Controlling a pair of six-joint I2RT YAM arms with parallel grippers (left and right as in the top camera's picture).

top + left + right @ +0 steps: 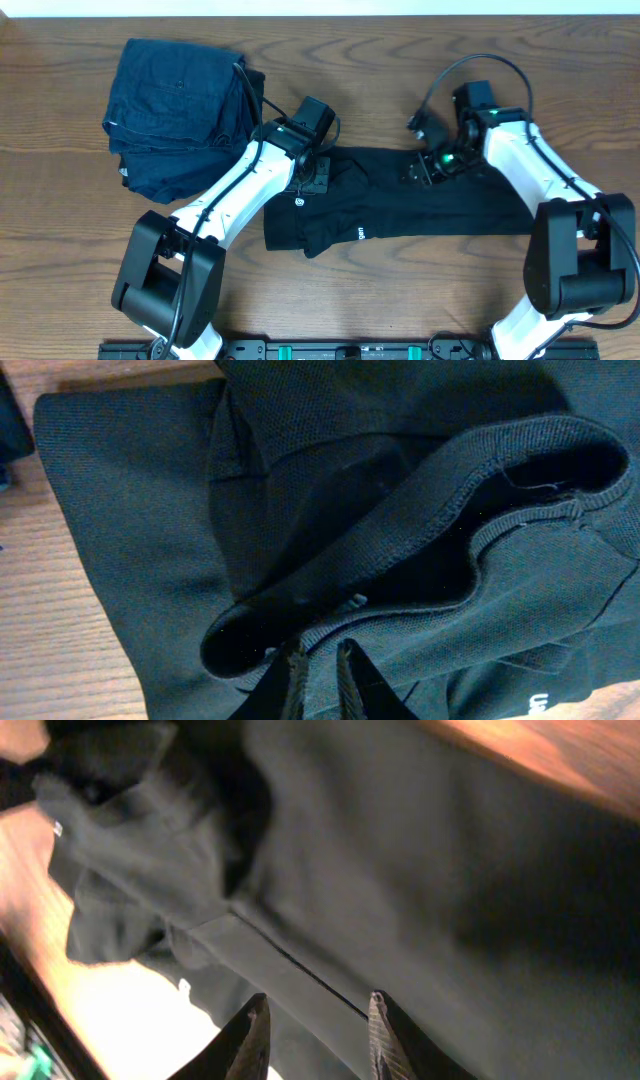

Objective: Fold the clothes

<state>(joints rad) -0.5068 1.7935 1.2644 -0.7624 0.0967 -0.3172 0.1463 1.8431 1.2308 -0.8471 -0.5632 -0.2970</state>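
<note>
The clothes, a black T-shirt with small white marks, lie folded into a long band across the middle of the table. My left gripper hovers over its left end. In the left wrist view that gripper is slightly open above a ribbed hem of the shirt, beside a gaping fold. My right gripper hovers over the band's upper edge, right of centre. In the right wrist view it stands open just above the cloth, holding nothing, with a seam running between its fingers.
A dark blue folded stack rests at the back left, close to the left arm. Bare wooden table surrounds the shirt. A black rail runs along the front edge between the arm bases.
</note>
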